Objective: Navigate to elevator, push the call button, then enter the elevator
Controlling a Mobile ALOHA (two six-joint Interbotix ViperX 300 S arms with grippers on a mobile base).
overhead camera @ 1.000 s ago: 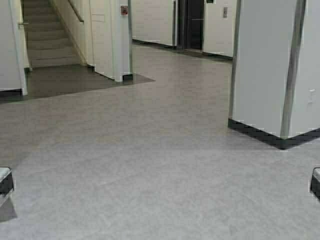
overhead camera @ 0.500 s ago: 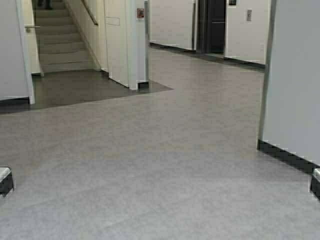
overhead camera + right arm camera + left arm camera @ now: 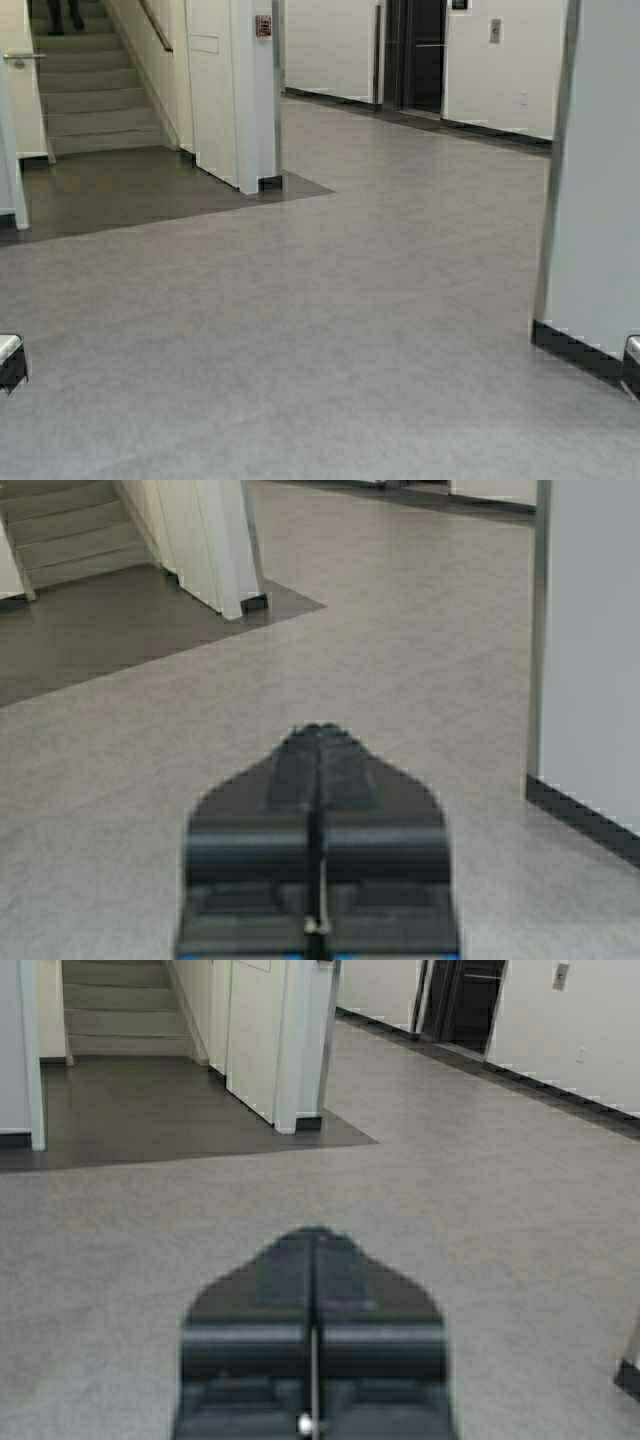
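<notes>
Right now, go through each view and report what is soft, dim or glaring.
High view: even light, no glare on the floor; the elevator is a dark opening, and the call button too small for detail. Left wrist view: the left gripper is blurred up close, the hallway sharper. Right wrist view: the right gripper is equally soft.

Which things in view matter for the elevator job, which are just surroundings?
Job:
- dark steel-framed elevator doorway
- small grey metal call button plate
- shut left gripper
- shut right gripper

Surroundings:
- pale staircase
- red wall box
- white corner wall
</notes>
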